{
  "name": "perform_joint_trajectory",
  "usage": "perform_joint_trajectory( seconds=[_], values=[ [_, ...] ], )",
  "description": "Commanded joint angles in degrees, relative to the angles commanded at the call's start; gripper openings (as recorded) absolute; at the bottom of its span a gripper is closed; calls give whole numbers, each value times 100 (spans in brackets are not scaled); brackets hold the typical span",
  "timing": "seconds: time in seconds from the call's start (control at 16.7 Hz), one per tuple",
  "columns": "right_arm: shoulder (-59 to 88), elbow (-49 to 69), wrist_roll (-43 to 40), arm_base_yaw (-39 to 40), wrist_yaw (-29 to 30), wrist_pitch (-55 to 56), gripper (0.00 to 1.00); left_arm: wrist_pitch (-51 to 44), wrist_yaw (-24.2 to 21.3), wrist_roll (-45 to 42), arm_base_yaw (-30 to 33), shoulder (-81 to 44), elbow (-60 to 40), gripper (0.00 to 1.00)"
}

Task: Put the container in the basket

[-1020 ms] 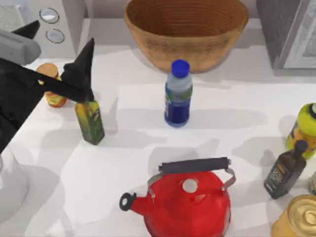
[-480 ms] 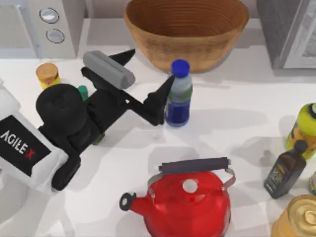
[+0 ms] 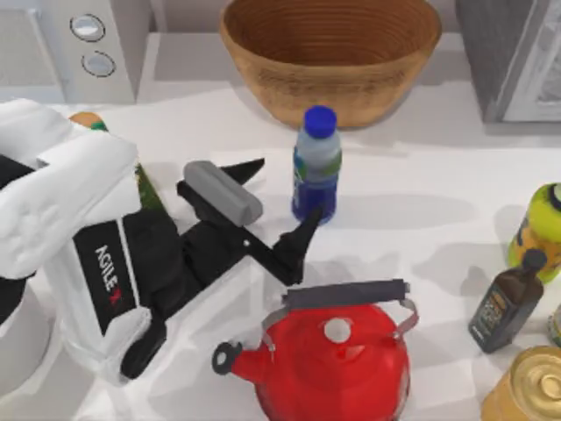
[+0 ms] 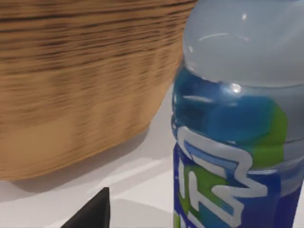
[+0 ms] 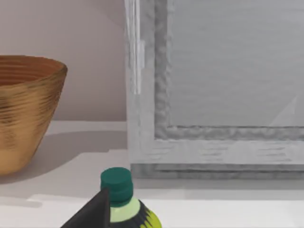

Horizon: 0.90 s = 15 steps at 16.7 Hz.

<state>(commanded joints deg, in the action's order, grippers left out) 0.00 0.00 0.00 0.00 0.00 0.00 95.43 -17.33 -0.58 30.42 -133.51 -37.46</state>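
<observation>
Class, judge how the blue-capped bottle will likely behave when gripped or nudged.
The bottle stands tall and narrow, so a nudge near the cap may tip it. Its round body would probably roll once down. The smooth, glossy plastic looks fairly slippery.

I get bright, even light on the white table (image 3: 438, 175), and soft grey shadows trail leftward from the container (image 3: 316, 167) and red kettle (image 3: 337, 355). Left wrist view: the basket (image 4: 71, 80) is streaked with blur, and small glints sit on the bottle's clear shoulder.

Kitchen counter: red kettle (image 3: 337, 360), microwave (image 3: 74, 44).
</observation>
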Motion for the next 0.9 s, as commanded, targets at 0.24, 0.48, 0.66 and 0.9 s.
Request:
perform_joint_trajectory(
  seconds=[0.24, 0.48, 0.66, 0.9],
  values=[
    [0, 0, 0, 0, 0, 0, 100, 5, 0, 0, 0, -8, 1, 100],
    [0, 0, 0, 0, 0, 0, 100, -197, 29, 1, 19, -60, -231, 100],
    [0, 0, 0, 0, 0, 0, 100, -680, 156, 5, 160, -245, -964, 100],
    [0, 0, 0, 0, 0, 0, 100, -1229, 297, 8, 302, -427, -1663, 100]
  ],
)
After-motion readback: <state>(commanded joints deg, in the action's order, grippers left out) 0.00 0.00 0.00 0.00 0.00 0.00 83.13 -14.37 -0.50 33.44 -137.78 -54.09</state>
